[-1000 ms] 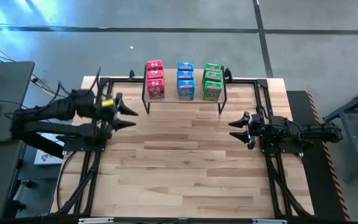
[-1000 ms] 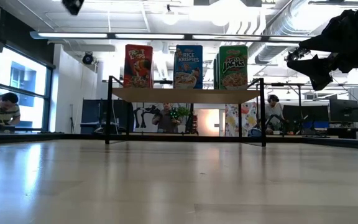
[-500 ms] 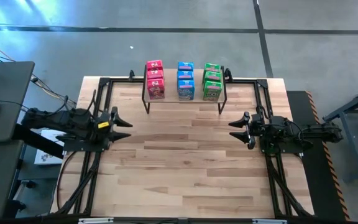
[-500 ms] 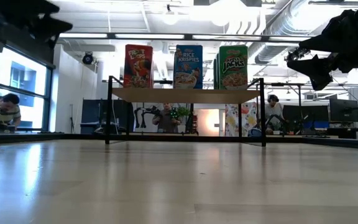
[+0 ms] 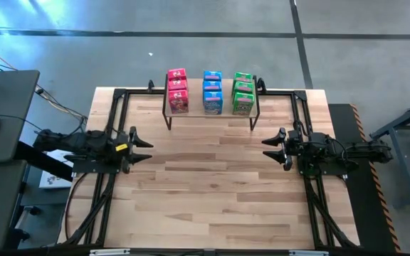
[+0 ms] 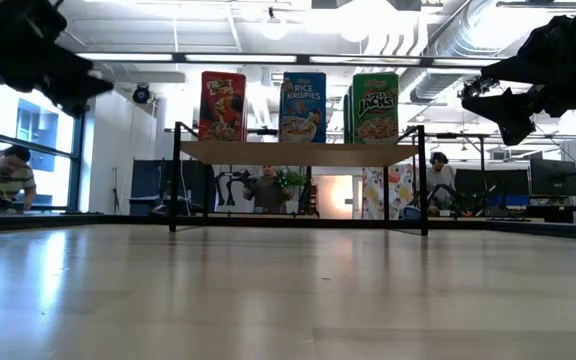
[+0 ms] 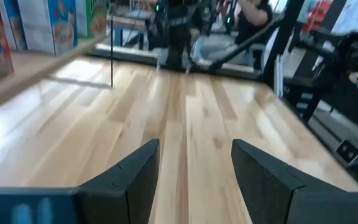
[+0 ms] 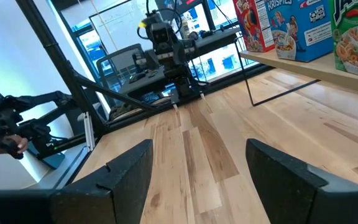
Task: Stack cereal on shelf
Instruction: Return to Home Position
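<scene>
Standing in three rows on the shelf (image 6: 298, 153) at 12 o'clock on the table (image 5: 212, 185) is the cereal: red boxes (image 6: 222, 105), blue boxes (image 6: 303, 106) reading "RICE KRISPIES", green boxes (image 6: 375, 106) reading "Jacks". The left arm (image 5: 84, 142) at 9 o'clock and the right arm (image 5: 326, 149) at 3 o'clock are hovering, jaws partly open, holding nothing. People (image 6: 8, 172) are sitting in the room behind.

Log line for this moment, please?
cereal: on shelf | left gripper: fingers open, table left | right gripper: fingers open, table right

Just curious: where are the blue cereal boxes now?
In the high view, the blue boxes stand on the shelf, between red boxes and green boxes.
</scene>
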### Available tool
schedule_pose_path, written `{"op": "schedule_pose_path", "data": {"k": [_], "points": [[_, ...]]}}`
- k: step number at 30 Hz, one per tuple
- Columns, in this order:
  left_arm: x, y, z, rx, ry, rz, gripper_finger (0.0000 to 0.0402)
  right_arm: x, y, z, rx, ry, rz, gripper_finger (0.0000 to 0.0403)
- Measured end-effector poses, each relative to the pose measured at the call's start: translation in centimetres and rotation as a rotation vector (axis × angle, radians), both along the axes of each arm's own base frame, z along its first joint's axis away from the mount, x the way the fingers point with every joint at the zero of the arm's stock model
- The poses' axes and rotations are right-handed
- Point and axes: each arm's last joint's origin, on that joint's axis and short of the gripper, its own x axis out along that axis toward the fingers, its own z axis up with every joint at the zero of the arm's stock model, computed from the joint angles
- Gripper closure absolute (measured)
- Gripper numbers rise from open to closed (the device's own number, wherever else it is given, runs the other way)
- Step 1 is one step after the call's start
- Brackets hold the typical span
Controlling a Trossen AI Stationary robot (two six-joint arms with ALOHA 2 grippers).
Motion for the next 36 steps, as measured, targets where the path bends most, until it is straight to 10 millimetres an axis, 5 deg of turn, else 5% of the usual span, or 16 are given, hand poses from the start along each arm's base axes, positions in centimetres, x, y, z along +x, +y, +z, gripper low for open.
{"op": "schedule_pose_path", "data": {"k": [9, 21, 36], "points": [[0.5, 0.0, -1.8, 0.023, 0.039, 0.040, 0.0212, 0.0, 0.0, 0.0, 0.000, 0.000, 0.003, 0.0153], [0.5, 0.2, -1.7, 0.207, 0.043, 0.052, 0.0212, 0.0, 0.0, 0.0, 0.000, 0.000, 0.004, 0.0153], [0.5, 0.2, -1.7, 0.211, 0.043, 0.049, 0.0212, 0.0, 0.0, 0.0, 0.000, 0.001, 0.006, 0.0153]]}}
